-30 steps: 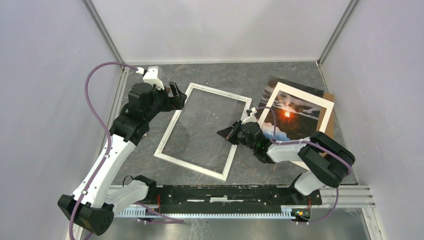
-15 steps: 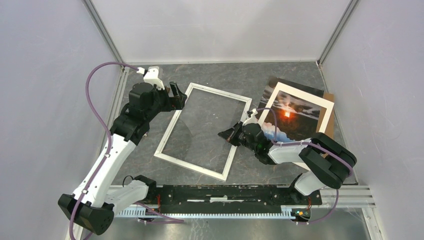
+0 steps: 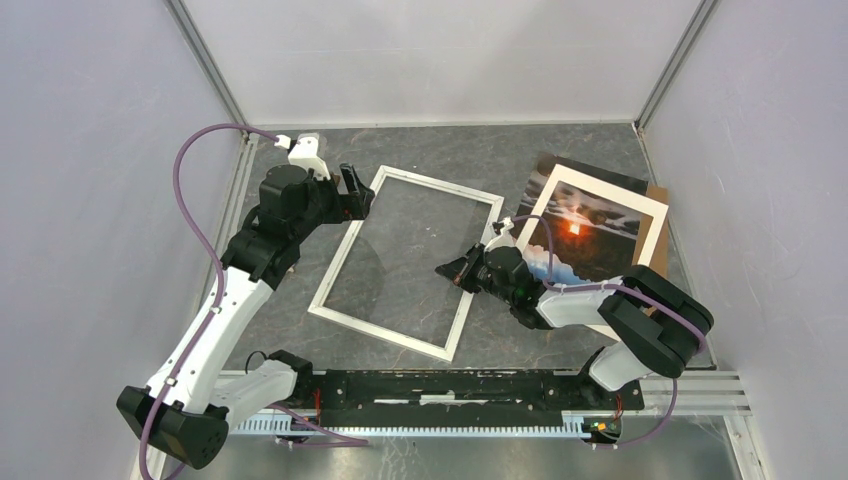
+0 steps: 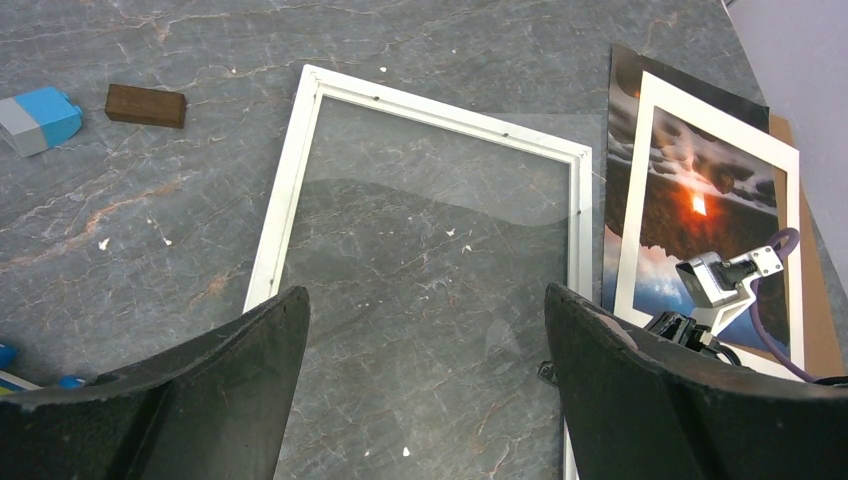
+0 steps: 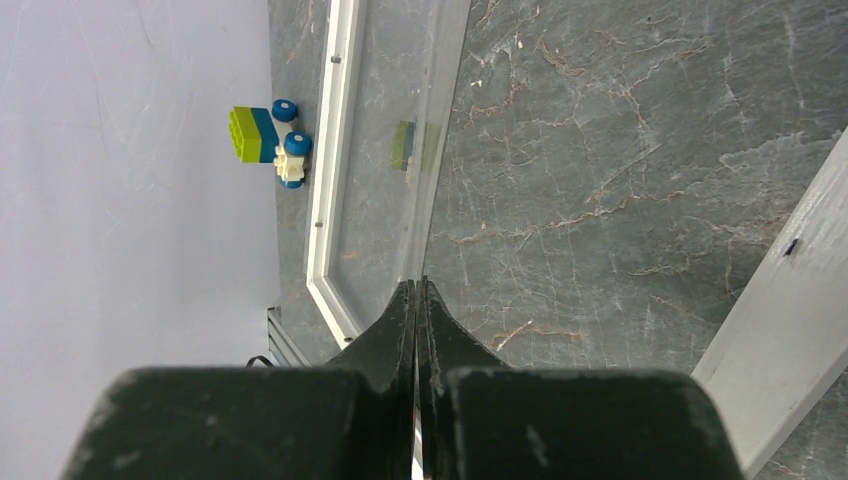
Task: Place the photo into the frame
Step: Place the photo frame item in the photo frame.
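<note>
Right fingers: the right gripper [image 5: 418,285] has them pressed flat together, tips low at the edge of the clear pane [image 5: 390,200]. Whether the pane is nipped between them cannot be told.
Left fingers: the left gripper [image 4: 425,300] has them spread wide with nothing between, hanging above the frame [image 4: 290,180].
Right arm: elbow folded at the near right, forearm stretched leftward and low, crossing the near corner of the photo [image 3: 598,232].
Left arm: a long reach up the left side, wrist turned rightward by the frame's far-left corner.
Frame: flat on the worktop [image 3: 450,150], left of centre and askew, with the pane tilted over its opening.
Photo: face up, just right of the frame, on a brown backing board [image 3: 657,240], with a dark sheet [image 3: 560,165] showing past its far edge.
Left wrist only: a brown block [image 4: 146,105] and a blue-grey block [image 4: 35,118] outside the frame.
Right wrist only: a toy of green and blue bricks [image 5: 268,135] with blue wheels, beside the frame's rail near the wall.
</note>
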Available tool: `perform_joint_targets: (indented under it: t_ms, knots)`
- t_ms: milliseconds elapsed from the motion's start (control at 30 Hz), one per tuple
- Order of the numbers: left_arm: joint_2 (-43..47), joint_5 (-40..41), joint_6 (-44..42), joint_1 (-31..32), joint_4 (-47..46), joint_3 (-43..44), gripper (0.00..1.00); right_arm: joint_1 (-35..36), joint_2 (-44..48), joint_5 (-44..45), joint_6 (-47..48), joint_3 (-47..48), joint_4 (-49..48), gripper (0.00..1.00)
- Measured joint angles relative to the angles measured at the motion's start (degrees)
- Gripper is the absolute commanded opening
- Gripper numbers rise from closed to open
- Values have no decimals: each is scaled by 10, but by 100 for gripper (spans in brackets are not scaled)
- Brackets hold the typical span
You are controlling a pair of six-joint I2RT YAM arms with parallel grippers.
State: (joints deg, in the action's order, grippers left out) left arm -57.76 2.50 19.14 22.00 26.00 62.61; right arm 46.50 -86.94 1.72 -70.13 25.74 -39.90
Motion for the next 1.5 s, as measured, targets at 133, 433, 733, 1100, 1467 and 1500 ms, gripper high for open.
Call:
perform_joint_targets:
  t_ms: [133, 433, 733, 1100, 1467, 1500]
  knots:
    - [0, 0, 0, 0, 0, 0, 93, 0, 0, -2, 1, 0, 0, 0]
    - [0, 0, 0, 0, 0, 0, 93, -1, 0, -6, 2, -6, -4, 0]
    - [-1, 0, 0, 0, 0, 0, 93, -6, 2, -8, 2, -21, -5, 0]
    - [-4, 0, 0, 0, 0, -1, 92, -9, 7, -13, 2, -23, -8, 0]
    - [-6, -1, 0, 0, 0, -1, 92, -12, 7, -13, 2, -28, -8, 0]
    - [-6, -1, 0, 0, 0, -1, 92, -13, 7, -14, 3, -28, -8, 0]
